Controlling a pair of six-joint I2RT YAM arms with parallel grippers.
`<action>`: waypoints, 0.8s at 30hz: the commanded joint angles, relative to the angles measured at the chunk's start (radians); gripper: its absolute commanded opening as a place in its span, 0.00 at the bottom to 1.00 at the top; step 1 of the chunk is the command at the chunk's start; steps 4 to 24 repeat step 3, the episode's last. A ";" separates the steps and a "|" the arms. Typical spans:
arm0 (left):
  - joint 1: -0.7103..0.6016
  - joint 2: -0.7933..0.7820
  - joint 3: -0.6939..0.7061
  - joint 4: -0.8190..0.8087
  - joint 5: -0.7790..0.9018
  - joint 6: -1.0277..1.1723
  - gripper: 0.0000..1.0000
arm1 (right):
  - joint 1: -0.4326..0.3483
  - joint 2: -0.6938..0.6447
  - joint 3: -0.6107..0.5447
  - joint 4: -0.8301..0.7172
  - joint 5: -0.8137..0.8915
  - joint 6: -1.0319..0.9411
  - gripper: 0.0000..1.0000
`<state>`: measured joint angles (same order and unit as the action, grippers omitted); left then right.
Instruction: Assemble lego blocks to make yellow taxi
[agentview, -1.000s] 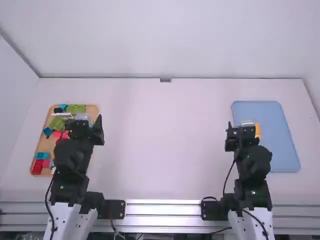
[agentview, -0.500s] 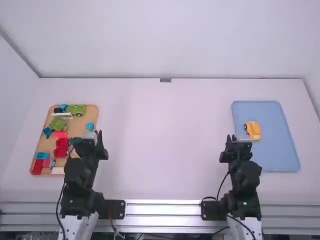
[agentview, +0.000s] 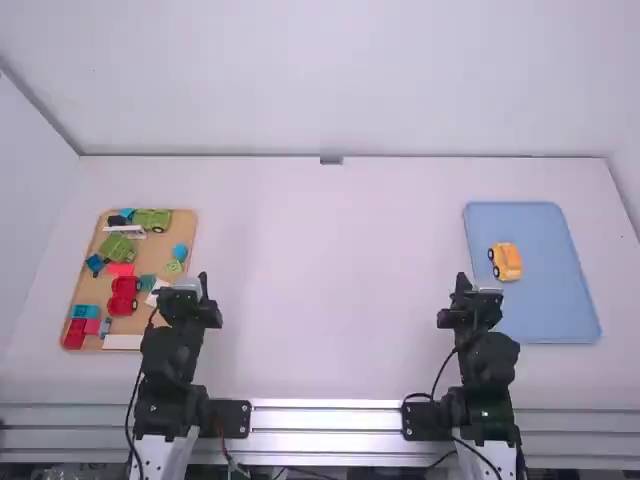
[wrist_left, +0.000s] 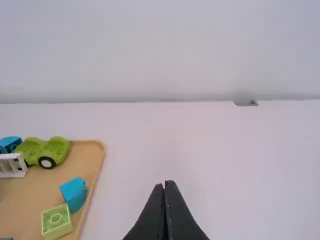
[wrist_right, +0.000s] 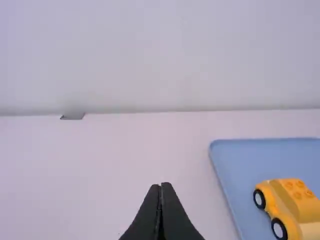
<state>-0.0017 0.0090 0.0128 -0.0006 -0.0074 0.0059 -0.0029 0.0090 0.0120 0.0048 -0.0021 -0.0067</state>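
Behind the slim, pointed black fingers (wrist_left: 181, 222), each arm has bulky black joints (agentview: 172, 355), white lower links (agentview: 162, 455) and thin, curving black cables (agentview: 128, 425).

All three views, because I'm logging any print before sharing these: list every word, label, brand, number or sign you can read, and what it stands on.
None that can be read.
Yellow car, blue tray: no text seen.
Wooden tray, green block: no text seen.
Black plates by the arm bases: pale specks, too small to tell.
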 joint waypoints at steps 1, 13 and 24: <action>0.002 -0.009 -0.013 0.001 0.007 -0.006 0.00 | 0.003 -0.009 -0.012 -0.005 0.002 0.007 0.00; 0.002 -0.009 -0.013 0.001 0.007 -0.006 0.00 | 0.003 -0.009 -0.012 -0.005 0.002 0.007 0.00; 0.002 -0.009 -0.013 0.001 0.007 -0.006 0.00 | 0.003 -0.009 -0.012 -0.005 0.002 0.007 0.00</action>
